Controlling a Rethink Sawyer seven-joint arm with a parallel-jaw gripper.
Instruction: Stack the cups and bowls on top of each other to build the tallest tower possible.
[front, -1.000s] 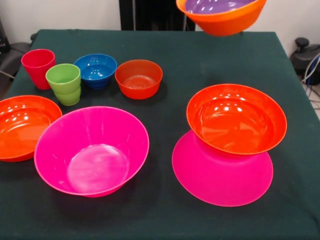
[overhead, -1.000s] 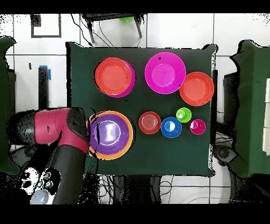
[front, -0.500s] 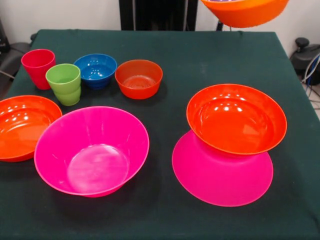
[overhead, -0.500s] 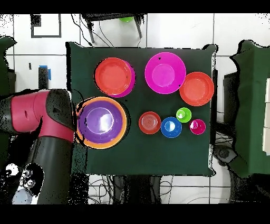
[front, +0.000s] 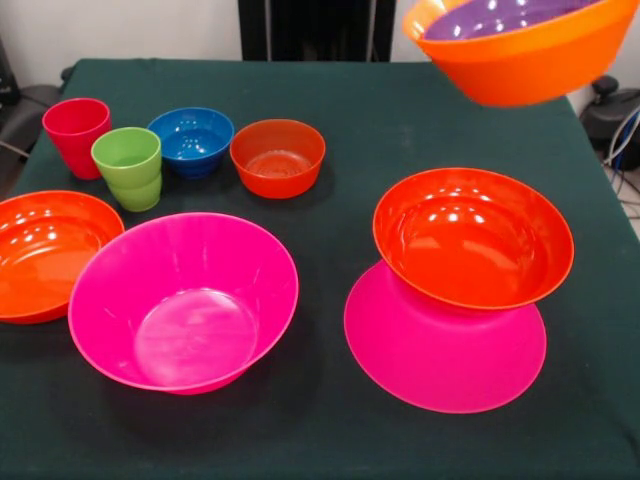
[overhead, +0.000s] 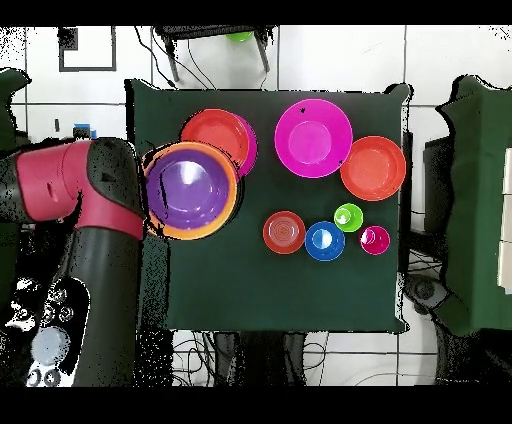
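While the large orange plastic bowl (front: 520, 62) hangs in the air above the table's right side in the front view, a medium purple plastic bowl (front: 500, 16) sits nested inside it, and the pair is tilted slightly. Seen from overhead, the red and black robot arm (overhead: 95, 205) reaches in beside this bowl pair, which overlaps the edge of the tower; the gripper is clenched, holding the bowl pair up. Below on the dark green tablecloth (front: 400, 110), the tower is an upturned hot pink bowl (front: 445, 350) with a shallow red-orange bowl (front: 472, 238) resting upright on its base. Another large hot pink bowl (front: 183, 300) stands upright left of it, touching a second shallow red-orange bowl (front: 45, 252) at the left edge. Behind them stand a red tumbler (front: 76, 133), a lime green tumbler (front: 128, 166), a small blue bowl (front: 191, 140) and a small red-orange bowl (front: 278, 156) in a row.
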